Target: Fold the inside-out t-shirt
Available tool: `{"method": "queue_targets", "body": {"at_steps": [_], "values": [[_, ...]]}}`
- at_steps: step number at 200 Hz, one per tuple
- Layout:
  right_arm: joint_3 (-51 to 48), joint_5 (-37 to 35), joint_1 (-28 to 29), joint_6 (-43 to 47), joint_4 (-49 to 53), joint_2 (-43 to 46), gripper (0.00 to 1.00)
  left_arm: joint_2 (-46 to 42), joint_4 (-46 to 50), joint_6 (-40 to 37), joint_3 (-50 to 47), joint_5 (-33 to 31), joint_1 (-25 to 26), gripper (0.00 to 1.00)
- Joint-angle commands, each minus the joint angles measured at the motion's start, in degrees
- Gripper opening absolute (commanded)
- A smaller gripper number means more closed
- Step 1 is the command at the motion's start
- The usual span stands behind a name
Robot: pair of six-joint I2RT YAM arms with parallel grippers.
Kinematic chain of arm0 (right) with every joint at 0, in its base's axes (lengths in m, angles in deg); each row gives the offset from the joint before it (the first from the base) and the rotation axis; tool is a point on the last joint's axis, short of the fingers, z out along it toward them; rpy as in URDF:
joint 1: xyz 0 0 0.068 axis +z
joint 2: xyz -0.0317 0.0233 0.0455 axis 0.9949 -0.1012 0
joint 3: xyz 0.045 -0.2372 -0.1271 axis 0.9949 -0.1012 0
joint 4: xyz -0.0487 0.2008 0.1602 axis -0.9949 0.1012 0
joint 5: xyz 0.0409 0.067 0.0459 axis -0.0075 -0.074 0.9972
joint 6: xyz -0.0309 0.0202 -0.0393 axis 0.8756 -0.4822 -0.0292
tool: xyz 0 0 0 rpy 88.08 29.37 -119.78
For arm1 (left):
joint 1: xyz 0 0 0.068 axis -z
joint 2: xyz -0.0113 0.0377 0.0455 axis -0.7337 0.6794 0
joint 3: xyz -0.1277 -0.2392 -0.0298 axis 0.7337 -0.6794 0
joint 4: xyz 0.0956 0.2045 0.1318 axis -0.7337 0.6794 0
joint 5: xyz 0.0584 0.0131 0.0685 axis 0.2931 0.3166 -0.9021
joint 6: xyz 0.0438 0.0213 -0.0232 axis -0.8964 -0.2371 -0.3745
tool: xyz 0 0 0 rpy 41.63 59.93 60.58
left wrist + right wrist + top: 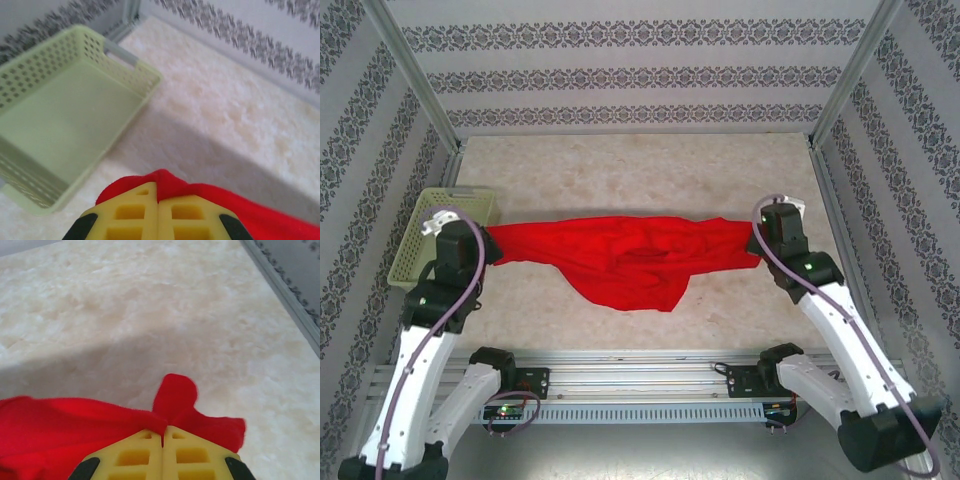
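Left fingers [131, 217] and right fingers [132, 457] clamp opposite ends of the red t-shirt [630, 255], stretched between them.

The left arm [448, 268] is covering the basket's [415, 235] near corner and the shirt's [630, 255] left end; the right arm [810, 270] is hiding its other end. The left wrist view is cropping the basket.

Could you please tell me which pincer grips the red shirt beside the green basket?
The left pincer: it is shut on the t-shirt right beside the basket, while the right pincer pinches the opposite end, far from the basket.
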Motion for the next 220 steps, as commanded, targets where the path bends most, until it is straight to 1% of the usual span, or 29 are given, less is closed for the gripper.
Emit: {"method": "queue_targets", "body": {"at_steps": [1, 24, 35, 43, 62, 75, 88, 100, 116, 136, 150, 159, 168, 173, 181, 186, 196, 208, 215, 220], "values": [[-3.3, -3.0, -3.0, -2.7, 5.4, 3.5, 0.00, -2.2, 2.8, 2.3, -0.8, -8.6, -1.3, 0.00], [-5.0, -1.3, -6.2, -1.8, 4.7, 6.9, 0.00, -3.3, 1.2, 2.1, -0.7, -8.1, -1.8, 0.00], [-4.8, 0.0, -7.0, -1.6, 4.6, 6.1, 0.00, -1.8, -0.1, 0.8, -0.5, -5.8, -2.1, 0.00], [-4.8, 1.3, -7.1, -1.3, 3.9, 4.6, 0.00, 1.0, -0.5, 0.1, -0.1, -3.3, -2.3, 0.00], [-6.0, 5.6, -7.3, -1.0, -0.2, -1.9, 0.00, 10.3, -1.8, -0.5, 0.0, 3.2, -2.5, 0.00], [-5.9, 6.8, -7.7, -1.2, -2.9, -8.1, 0.00, 16.5, -4.5, -0.6, -0.8, 6.7, -3.0, 0.00], [-3.8, 7.0, -8.4, -1.5, -3.6, -14.4, 0.00, 22.7, -7.8, -0.7, -0.6, 9.6, -3.9, 0.00], [-1.2, 6.4, -9.3, -1.2, -4.0, -19.8, 0.00, 28.4, -11.0, -0.7, 0.5, 10.6, -4.6, 0.00], [2.1, 3.9, -10.5, -1.1, -4.7, -25.7, 0.00, 36.2, -13.7, -0.6, 3.7, 11.0, -5.1, 0.00], [5.2, 1.0, -12.0, -0.9, -5.7, -31.6, 0.00, 46.2, -13.6, -1.8, 9.9, 11.1, -5.4, 0.00], [6.9, 0.7, -12.8, -0.2, -6.0, -35.1, 0.00, 52.9, -12.6, -3.0, 14.7, 11.7, -5.4, 0.00], [8.0, 0.4, -13.0, 0.1, -5.7, -36.5, 0.03, 56.5, -11.3, -3.7, 17.9, 11.9, -5.4, 0.00], [8.2, 0.3, -13.0, 0.5, -5.8, -37.1, 0.08, 59.5, -9.8, -4.5, 20.5, 11.8, -5.4, 0.00], [8.1, 0.3, -12.9, 0.7, -5.6, -37.0, 0.14, 60.9, -8.9, -4.9, 21.8, 11.5, -5.4, 0.04], [8.2, 0.2, -12.8, 1.2, -4.9, -36.8, 0.26, 62.4, -7.0, -5.4, 23.6, 11.0, -5.4, 0.11], [8.1, -0.1, -12.4, 1.4, -4.4, -36.4, 0.33, 62.8, -6.3, -5.7, 24.0, 11.0, -5.4, 0.18], [7.2, -0.1, -10.9, 1.6, -4.1, -34.7, 0.42, 61.4, -6.9, -5.7, 22.6, 11.1, -5.1, 0.33], [5.5, 2.4, -8.8, 1.1, -4.2, -32.0, 0.49, 57.0, -9.7, -5.2, 17.8, 12.1, -4.5, 0.51], [4.2, 4.5, -7.8, 0.3, -4.2, -30.3, 0.50, 53.8, -10.8, -4.8, 15.0, 12.5, -4.0, 0.57], [3.3, 6.2, -6.8, -0.6, -4.3, -29.1, 0.51, 51.6, -11.2, -4.5, 13.0, 12.7, -3.5, 0.59]]}}
